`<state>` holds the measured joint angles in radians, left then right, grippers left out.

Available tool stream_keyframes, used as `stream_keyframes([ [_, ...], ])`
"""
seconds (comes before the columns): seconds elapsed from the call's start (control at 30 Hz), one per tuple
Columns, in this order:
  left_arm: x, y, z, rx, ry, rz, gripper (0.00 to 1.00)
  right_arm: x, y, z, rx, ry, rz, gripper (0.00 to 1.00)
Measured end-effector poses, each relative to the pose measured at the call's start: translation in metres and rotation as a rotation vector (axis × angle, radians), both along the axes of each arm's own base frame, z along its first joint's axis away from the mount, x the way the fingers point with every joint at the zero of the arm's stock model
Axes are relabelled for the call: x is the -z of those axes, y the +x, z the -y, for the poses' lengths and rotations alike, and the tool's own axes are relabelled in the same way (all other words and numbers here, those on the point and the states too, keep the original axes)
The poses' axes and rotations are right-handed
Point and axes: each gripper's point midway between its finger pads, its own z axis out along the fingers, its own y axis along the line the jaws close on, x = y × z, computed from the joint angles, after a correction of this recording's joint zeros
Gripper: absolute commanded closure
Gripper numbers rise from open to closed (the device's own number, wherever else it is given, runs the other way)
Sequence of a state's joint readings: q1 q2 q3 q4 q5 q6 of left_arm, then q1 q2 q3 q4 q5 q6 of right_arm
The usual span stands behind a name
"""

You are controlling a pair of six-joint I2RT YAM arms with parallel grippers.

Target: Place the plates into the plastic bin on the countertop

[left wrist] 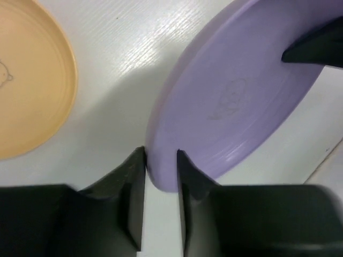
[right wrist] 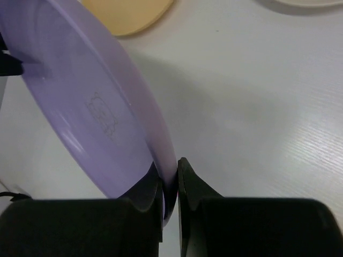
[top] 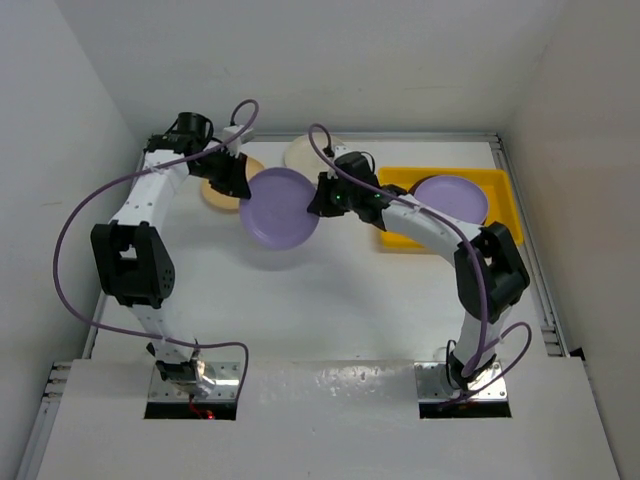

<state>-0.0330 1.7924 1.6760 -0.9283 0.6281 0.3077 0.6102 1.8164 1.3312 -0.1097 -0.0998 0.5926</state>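
Top external view puts the held lavender plate [top: 280, 208] in mid-air over the back-centre of the bench [top: 300, 300], tilted and clear of the surface, with an arm at each end of its width. The right end effector [top: 318, 200] is pinching its right rim; the right wrist view shows both fingers pressed flat against the edge. The left end effector [top: 240, 190] has its fingers close on either side of the left rim. We cannot tell whether they press the rim or stand just off it.

The plastic bin [top: 500, 182] lies to the right of the plate, beyond the right end effector and beside that arm's forearm, so the right arm is much the nearer. We judge the coming move to be a swing of the plate rightward, once the left fingers are plainly off it.

A second lavender plate [top: 450, 197] lies in about the middle of the bin. The left half, partly hidden under the right arm, looks only partly free. The plate would need levelling and must clear the raised rim.

A cream plate [top: 305, 152] lies flat near the back wall and a peach plate [top: 213, 200] lies below the left end effector, both apart from the raised plate. The right wall stands close beyond the bin, and the open room is toward the near middle of the bench.
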Motion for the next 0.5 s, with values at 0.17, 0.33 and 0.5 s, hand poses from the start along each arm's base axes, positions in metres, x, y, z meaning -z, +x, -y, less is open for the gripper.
stream_keyframes([
  [0.17,-0.004,0.001,0.008,0.016,-0.019,-0.009,0.0,0.007,0.011,0.029,0.088,-0.015,-0.017,1.0],
  [0.33,-0.015,0.012,0.0,-0.027,0.009,0.021,0.0,0.008,0.026,0.088,0.247,-0.009,-0.05,1.0],
  [0.5,-0.014,0.027,-0.036,-0.161,0.094,0.039,0.0,-0.006,0.042,0.221,0.589,-0.016,-0.093,1.0],
])
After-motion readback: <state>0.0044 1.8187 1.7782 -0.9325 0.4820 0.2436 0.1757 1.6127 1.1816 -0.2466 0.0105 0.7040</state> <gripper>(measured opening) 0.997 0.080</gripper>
